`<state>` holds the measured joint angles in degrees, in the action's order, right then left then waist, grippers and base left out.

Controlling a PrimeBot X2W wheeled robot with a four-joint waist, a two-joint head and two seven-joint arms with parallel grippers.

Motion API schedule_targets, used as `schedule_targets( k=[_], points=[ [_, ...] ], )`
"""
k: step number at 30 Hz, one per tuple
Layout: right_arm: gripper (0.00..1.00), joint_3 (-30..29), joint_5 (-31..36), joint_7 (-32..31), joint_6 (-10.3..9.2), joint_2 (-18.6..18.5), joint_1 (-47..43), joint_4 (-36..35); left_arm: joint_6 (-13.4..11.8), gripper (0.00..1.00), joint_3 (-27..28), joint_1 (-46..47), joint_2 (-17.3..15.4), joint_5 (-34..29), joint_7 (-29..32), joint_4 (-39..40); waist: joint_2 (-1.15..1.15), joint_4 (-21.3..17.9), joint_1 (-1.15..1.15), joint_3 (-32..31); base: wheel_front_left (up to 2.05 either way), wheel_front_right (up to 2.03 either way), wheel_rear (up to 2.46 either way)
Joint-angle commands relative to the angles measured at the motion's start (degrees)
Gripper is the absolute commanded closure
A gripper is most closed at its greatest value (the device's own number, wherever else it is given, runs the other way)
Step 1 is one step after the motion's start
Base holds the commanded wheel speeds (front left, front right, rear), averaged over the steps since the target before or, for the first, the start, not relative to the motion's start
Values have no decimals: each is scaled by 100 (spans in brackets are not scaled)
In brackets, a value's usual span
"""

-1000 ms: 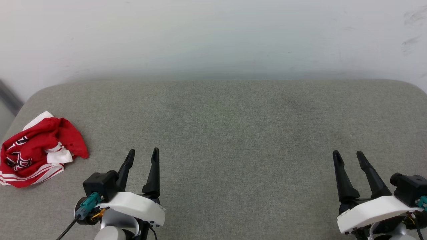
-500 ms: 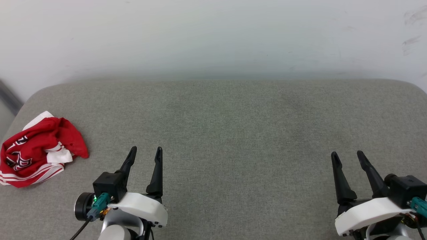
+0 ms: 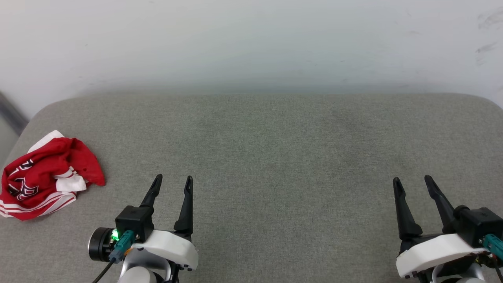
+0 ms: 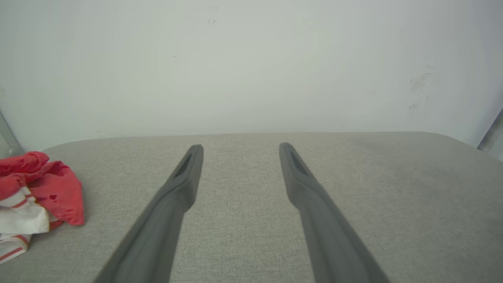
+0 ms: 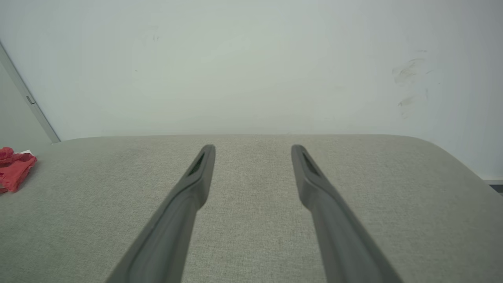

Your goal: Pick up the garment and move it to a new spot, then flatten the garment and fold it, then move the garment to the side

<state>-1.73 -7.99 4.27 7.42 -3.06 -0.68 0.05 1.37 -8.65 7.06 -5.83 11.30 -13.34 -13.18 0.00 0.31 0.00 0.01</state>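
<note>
You see the garment [image 3: 47, 177] lying crumpled at the far left of the head view, about halfway down the frame, on the grey padded surface [image 3: 275, 149] and close to its rounded left corner. It is a red heap with a white sleeve showing at its top and another near its middle. Red-and-white striped trim runs along its lower edge, and parts of black, white-outlined lettering show on its left side.

Your left gripper [image 3: 173, 178] sits at the lower left of the head view, to the right of the garment and a little lower in the frame, apart from it. Its two dark fingers are spread and point up the frame, with grey fabric showing between them. A small green light [image 3: 115, 235] glows on the black block at its wrist.

Your right gripper [image 3: 412, 179] sits at the lower right, well apart from the garment, and its fingers are spread too.

In the left wrist view the gripper [image 4: 241, 146] stands released over the grey surface, and the garment [image 4: 47, 188] lies at the left edge, beside the left finger and not touching it. In the right wrist view the parted fingers frame grey fabric, and a small red patch of the garment [image 5: 13, 167] shows at the far left edge.

A pale wall [image 3: 251, 39] rises behind the surface, with faint dark scuffs [image 3: 485, 23] at its upper right.
</note>
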Motion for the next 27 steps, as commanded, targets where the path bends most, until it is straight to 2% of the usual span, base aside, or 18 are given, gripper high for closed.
schedule_targets(
  k=[1,14,20,27],
  points=[
    [0,-20,105,45,12,24,-61,-52,19,0,19,53,18,-115,-54,-15,0,6,0,1,0,0,0],
    [0,-77,396,174,11,27,-86,-78,122,0,108,107,142,-457,-183,-131,0,110,0,5,0,0,0],
    [0,0,379,139,6,26,-91,-143,154,0,238,161,197,-328,-187,-183,0,403,0,15,0,0,0],
    [0,213,322,65,7,26,-88,-265,136,0,483,169,230,-252,-187,-204,0,996,0,53,0,0,0]
  ],
)
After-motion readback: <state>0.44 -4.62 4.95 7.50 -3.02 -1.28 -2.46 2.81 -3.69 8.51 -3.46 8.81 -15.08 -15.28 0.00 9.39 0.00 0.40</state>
